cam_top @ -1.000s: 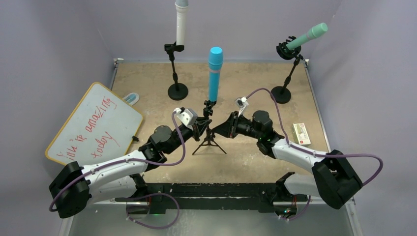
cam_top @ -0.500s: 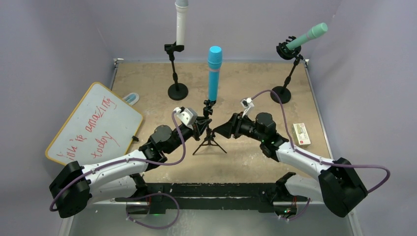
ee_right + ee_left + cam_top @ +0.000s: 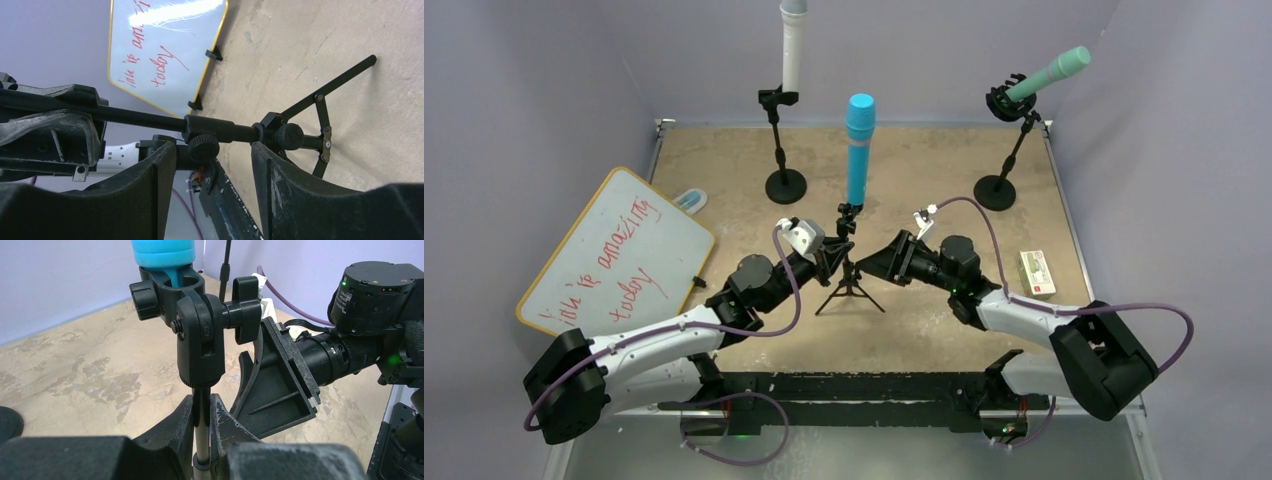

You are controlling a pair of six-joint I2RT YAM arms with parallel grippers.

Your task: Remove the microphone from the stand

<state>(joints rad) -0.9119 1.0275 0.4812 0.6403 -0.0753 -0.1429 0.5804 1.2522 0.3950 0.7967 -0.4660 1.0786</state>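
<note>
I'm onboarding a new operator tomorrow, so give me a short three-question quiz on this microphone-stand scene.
1. True or false: the left gripper is shut on the pole of the tripod stand.
2. Which microphone sits in the tripod stand's clip? A. white B. blue C. green
3. Fill in the blank: the jaws of the right gripper stand ____, one on either side of the knob on the stand's pole.

Key
1. True.
2. B, the blue microphone.
3. Open.
</note>
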